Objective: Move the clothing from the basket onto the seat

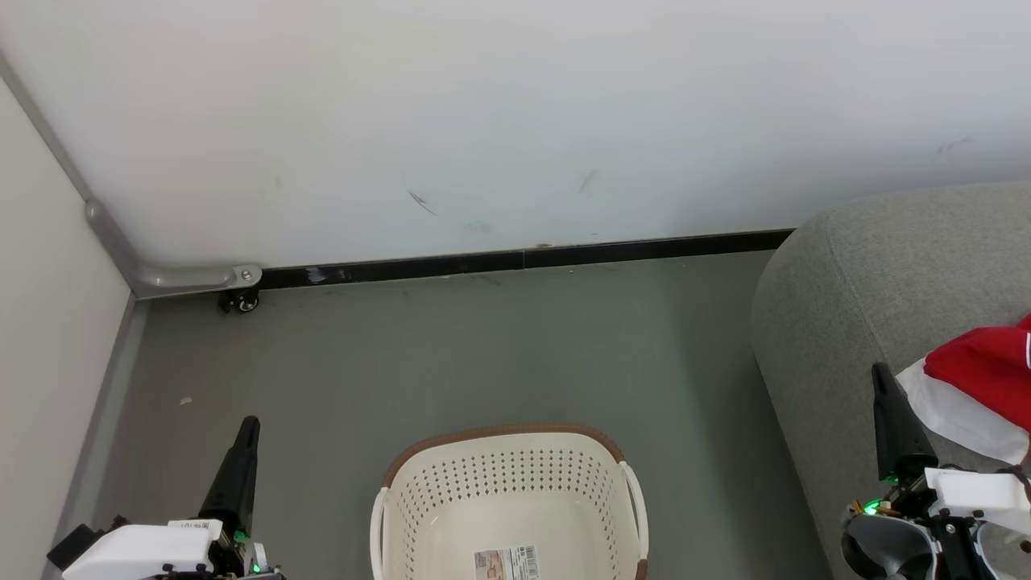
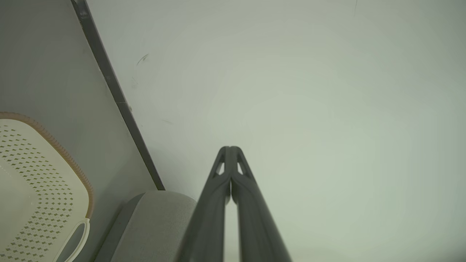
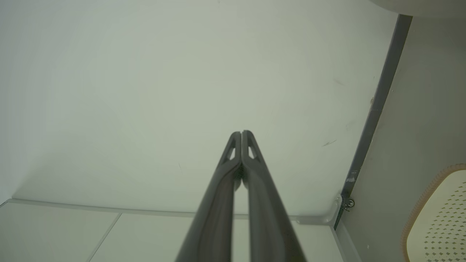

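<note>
Cream-white side panel [image 1: 48, 282] closes the far left and meets the pale, scuffed wall [image 1: 515, 105] at a grey metal corner bracket [image 1: 185, 278] with a small black castor [image 1: 240, 301] under it. A black skirting strip [image 1: 523, 259] runs along the wall's foot above the grey-green floor [image 1: 483, 346].

At the lower left the left hand [image 1: 248, 431] hangs over the floor and points up the head view. Its two long dark fingers [image 2: 218, 189] are pressed together with nothing between them.

In the bottom middle stands an oval cream plastic laundry basket [image 1: 503, 475] with perforated sides and a brown rim. A label sticker [image 1: 506, 561] shows on its bare bottom.

To the right, apart from the basket, rises a large grey fabric-upholstered sofa [image 1: 870, 282] with rounded edges. The right hand [image 1: 882, 383] hangs over its seat, and its fingers [image 3: 255, 182] are likewise pressed together on nothing. Just right of it a red soft-fabric garment [image 1: 987, 374] with white trim lies crumpled on the sofa seat, cut off by the picture's edge. Whether it touches the right hand I cannot tell.
</note>
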